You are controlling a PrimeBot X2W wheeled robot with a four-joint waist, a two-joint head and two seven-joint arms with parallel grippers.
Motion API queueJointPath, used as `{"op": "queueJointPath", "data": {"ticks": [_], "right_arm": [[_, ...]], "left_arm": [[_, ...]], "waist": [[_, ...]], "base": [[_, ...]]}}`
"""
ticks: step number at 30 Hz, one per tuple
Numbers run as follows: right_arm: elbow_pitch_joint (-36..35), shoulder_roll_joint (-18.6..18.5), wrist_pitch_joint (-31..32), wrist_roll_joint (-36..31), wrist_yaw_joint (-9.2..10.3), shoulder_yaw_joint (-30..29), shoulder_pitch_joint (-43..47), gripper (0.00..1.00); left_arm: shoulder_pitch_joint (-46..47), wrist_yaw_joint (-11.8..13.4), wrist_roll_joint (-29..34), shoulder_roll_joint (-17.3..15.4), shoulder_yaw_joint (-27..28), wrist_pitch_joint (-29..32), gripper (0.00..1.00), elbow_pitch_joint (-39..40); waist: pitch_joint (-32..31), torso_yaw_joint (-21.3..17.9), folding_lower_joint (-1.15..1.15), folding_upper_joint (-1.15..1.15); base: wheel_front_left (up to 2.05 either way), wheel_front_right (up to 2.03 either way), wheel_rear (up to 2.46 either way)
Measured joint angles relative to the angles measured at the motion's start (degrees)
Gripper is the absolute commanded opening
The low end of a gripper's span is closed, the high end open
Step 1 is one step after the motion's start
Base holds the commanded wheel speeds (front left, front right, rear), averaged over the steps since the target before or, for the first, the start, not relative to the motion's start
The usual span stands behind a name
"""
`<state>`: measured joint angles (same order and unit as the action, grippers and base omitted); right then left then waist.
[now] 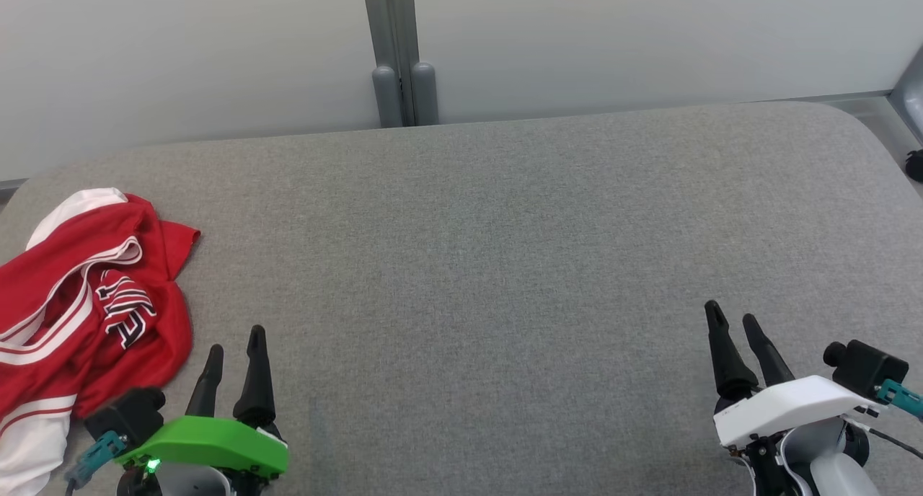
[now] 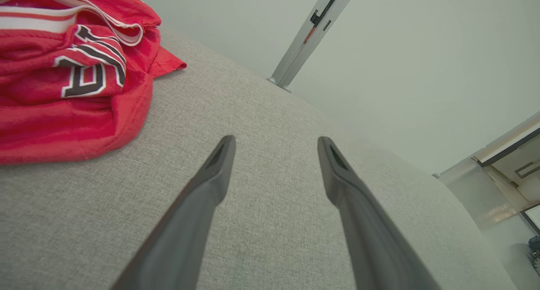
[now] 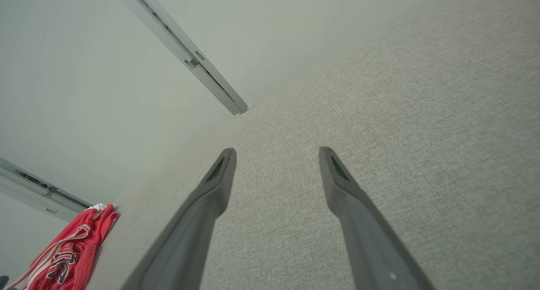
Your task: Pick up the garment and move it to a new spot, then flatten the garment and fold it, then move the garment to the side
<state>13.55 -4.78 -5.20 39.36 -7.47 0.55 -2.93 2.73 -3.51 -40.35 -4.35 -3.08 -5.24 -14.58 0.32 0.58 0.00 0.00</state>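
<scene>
Fingers (image 2: 209, 184) on both arms spread wide, empty; garment (image 1: 86, 301) lies bunched just left of the left gripper (image 1: 236, 339), well apart from the right gripper (image 1: 731, 311).

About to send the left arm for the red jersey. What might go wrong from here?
1. The red jersey lies bunched in overlapping folds, so the open left gripper may pinch several layers and lift a tangle.
2. It sits at the left end of the grey surface and runs out of the head view; a poor grip might let it slide off.
3. The open right gripper is far across, so helping means a long reach.
</scene>
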Motion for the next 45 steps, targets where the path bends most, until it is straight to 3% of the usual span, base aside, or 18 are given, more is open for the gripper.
{"op": "queueJointPath", "data": {"ticks": [25,32,45], "right_arm": [[0.2,-0.5,-4.0,-16.5,0.00,-0.2,0.3,1.00],[-0.1,-0.5,-4.9,-18.2,-0.01,-1.3,1.5,1.00],[-0.3,-1.6,-6.5,-21.5,-0.01,-0.7,1.8,1.00]], "left_arm": [[-1.1,3.0,14.5,-2.4,-3.3,-4.0,1.00,-0.2],[-1.7,-0.7,16.0,-2.1,-3.4,-4.9,1.00,-0.6],[-2.2,-2.6,21.5,-0.6,-0.3,-6.5,1.00,-1.7]], "waist": [[0.0,0.1,0.00,0.00],[0.2,0.3,0.00,0.00],[0.4,0.5,0.00,0.00]], "base": [[0.00,0.00,0.00],[0.00,0.00,0.00],[0.00,0.00,0.00]]}}
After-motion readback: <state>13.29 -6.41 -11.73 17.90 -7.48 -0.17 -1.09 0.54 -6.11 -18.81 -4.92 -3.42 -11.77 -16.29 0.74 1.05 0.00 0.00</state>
